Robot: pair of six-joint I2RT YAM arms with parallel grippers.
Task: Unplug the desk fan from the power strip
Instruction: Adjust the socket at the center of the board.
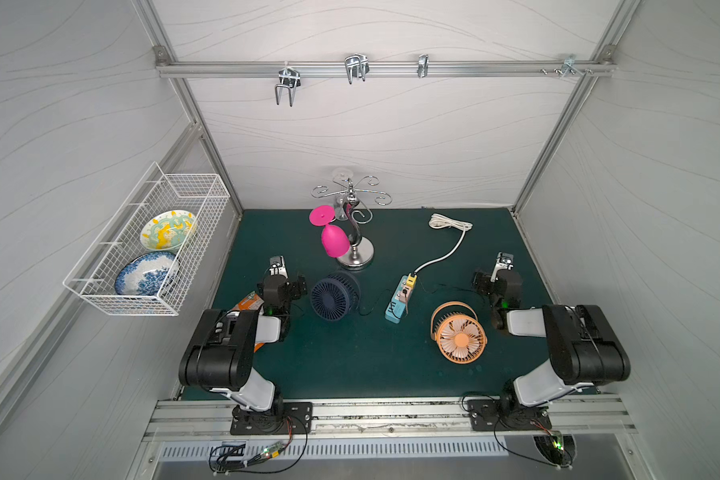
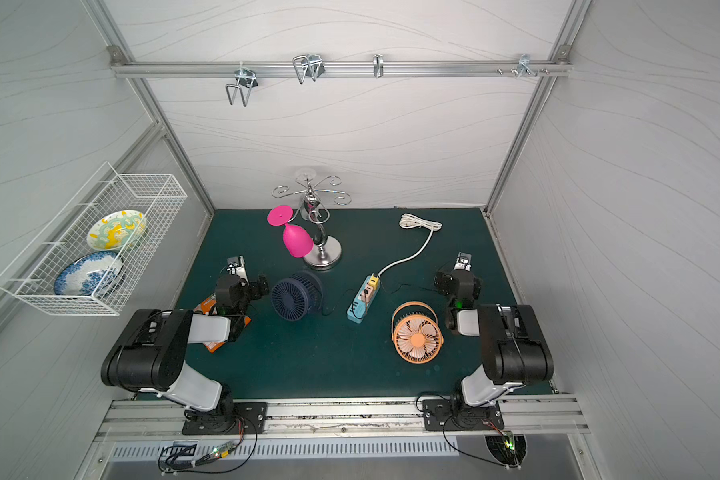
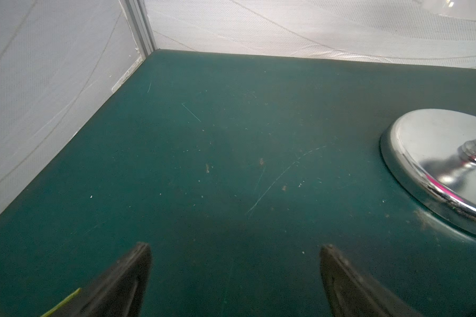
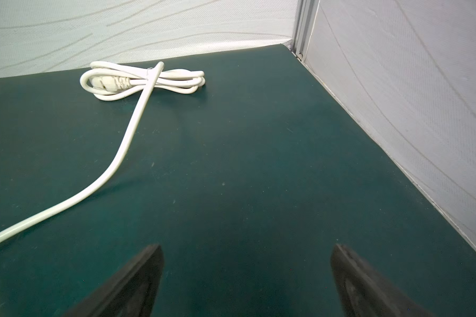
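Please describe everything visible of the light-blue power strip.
The power strip is a short light-blue block, plastic by its look, lying flat and slanted on the green mat between the navy fan and the orange fan. A pink plug and a yellow plug sit in its top. Its thick white cord leaves the far end and ends in a coil.
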